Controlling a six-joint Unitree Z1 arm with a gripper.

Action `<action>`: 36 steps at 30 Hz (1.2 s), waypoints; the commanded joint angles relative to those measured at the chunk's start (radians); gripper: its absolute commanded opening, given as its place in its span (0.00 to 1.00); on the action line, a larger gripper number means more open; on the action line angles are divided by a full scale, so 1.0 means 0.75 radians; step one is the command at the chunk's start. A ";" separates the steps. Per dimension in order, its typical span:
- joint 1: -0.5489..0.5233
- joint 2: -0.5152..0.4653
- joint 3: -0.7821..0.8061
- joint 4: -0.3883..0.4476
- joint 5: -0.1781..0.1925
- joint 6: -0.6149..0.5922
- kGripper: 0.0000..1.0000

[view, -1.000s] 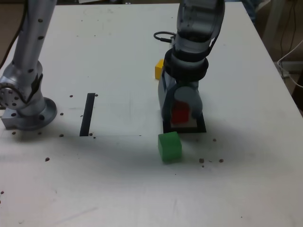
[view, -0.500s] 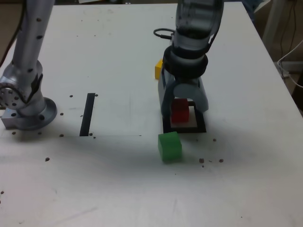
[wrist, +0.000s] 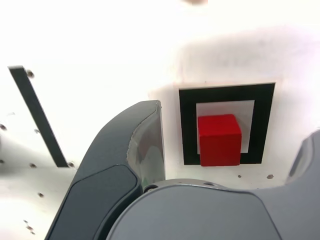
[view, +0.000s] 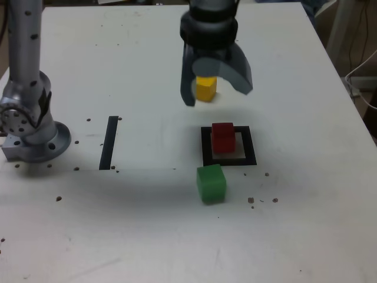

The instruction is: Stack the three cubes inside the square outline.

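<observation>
Nearest the exterior camera, the green cube (view: pixel 211 183) sits on the white desk (view: pixel 306 224), just in front of the square outline (view: pixel 253 158) and almost touching its front edge. Inside the outline stands the red cube (view: pixel 223 136), set toward the front left of the white centre, its left edge close to the black border in both views. That offset is the first risk: a cube lowered on the frame's centre rather than the red block's would overhang and could tip. Beyond it, the tool (view: pixel 216 88) hangs above the desk with jaws spread and nothing between them, in front of the yellow cube (view: pixel 205 88). A descent slightly off line could clip the yellow block and knock it askew.
</observation>
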 commanded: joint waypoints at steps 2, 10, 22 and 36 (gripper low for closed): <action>0.055 -0.007 0.010 0.011 -0.013 0.075 1.00; 0.273 -0.010 0.073 0.010 0.032 0.323 1.00; 0.397 0.071 0.070 -0.006 0.108 0.585 1.00; 0.425 0.195 0.020 -0.095 0.096 0.754 0.98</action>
